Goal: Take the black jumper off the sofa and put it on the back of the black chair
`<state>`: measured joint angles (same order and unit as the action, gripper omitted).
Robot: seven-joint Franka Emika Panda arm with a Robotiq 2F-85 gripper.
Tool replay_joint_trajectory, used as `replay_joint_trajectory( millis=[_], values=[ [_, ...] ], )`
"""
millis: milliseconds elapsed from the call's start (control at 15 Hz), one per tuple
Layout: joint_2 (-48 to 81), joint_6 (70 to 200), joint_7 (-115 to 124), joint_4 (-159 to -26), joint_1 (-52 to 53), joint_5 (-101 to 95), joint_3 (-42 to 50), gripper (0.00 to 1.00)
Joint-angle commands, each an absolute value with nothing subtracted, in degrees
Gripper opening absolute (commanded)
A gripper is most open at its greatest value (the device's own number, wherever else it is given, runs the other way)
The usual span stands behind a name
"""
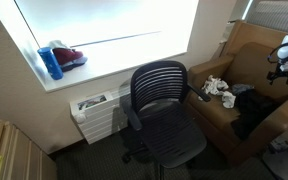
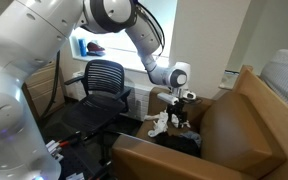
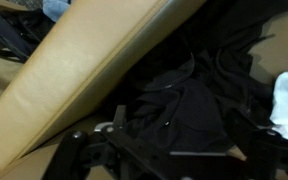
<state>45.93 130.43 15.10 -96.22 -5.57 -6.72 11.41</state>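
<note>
The black jumper [image 3: 189, 110] is seen lying crumpled on the seat of the brown sofa [image 2: 239, 125], close to a white cloth [image 1: 220, 88]; the padded sofa arm is seen crossing the wrist view beside it. The gripper [image 2: 181, 108] is held above the jumper, pointed downward, at the end of the white arm [image 2: 134, 30]. The jaws are fully apart. The black chair [image 1: 164, 95] is placed on the floor just beside the sofa, near a windowsill on which a blue bottle [image 1: 50, 62] is set.
</note>
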Motion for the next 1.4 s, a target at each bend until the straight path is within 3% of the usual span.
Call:
replay_joint_trajectory(
  millis=[0,400,800,1333],
  values=[
    [57.7,135.8,22.8,-87.1,-3.9,-6.2,13.3,1.0],
    [67.5,120.1,16.2,-75.6,-1.4,-8.4,11.6,1.0],
    [65.1,129.4,21.6,-81.2,-1.6,-6.0,12.7,1.0],
    [76.5,137.6,30.9,-68.2,-2.2,4.2,11.5,1.0]
  ],
)
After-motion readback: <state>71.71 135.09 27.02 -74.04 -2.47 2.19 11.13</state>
